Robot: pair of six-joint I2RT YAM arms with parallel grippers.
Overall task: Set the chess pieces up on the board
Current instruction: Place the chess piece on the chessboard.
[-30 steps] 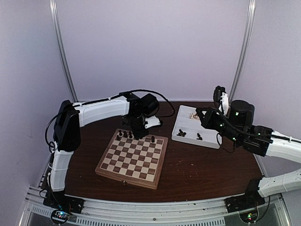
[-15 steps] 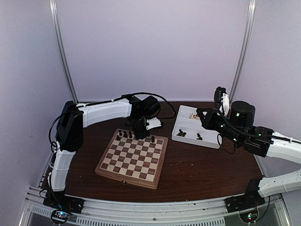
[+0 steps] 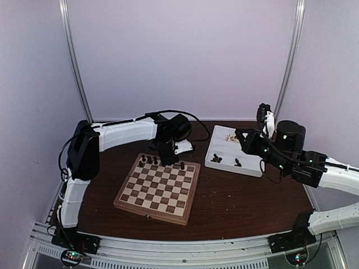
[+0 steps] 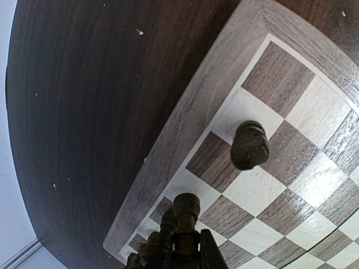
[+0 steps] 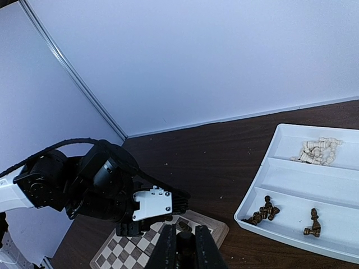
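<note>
**Board** (image 3: 159, 188): lies on the bench (image 3: 235, 207). A few dark chess pieces (image 3: 150, 160) stand along its far row.

**Left gripper** (image 4: 187, 249): clenched on a dark piece (image 4: 187, 206), low over that far edge, near a standing piece (image 4: 249, 145).

**Right gripper** (image 5: 185, 246): closed, possibly on another dark piece but too dim to confirm. It hovers near the tray (image 5: 314, 182).

**Handling note:** lower the held piece upright onto the centre of a vacant far-row square, clear of its neighbours, then release.
</note>
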